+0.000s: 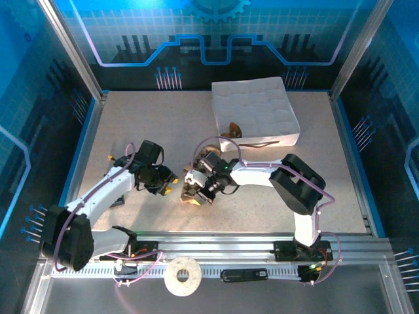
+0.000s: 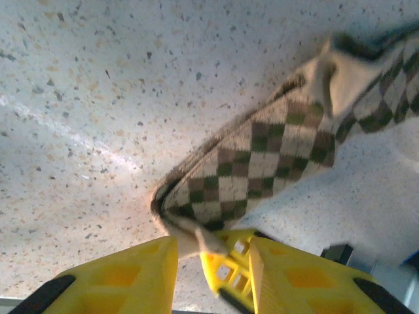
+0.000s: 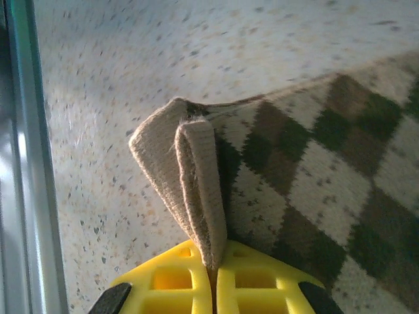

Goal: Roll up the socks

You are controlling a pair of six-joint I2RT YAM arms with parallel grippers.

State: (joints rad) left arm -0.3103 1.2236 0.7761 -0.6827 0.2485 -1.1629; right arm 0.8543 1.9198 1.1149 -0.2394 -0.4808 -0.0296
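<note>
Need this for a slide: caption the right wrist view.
Right gripper pinching a beige fold of the argyle sock over the speckled table.

Two robot arms stand at the near edge of one speckled bench (image 1: 131, 124): the left arm (image 1: 98, 193) and the right arm (image 1: 258, 174). Each ends in two yellow fingers, so four in all: the left fingers (image 2: 118, 278) and the right fingers (image 3: 262, 284).

One sock can be counted for certain, the argyle sock (image 2: 262, 157), in brown, beige and dark green diamonds. One small orange-brown scrap (image 1: 230, 128) lies at the near left rim of the box; whether it is a second sock cannot be told.

There is one white quilted box (image 1: 262, 104), far right. On the near rail lie one white ring-shaped roll (image 1: 183, 277) and one flat black object (image 1: 243, 275).
</note>
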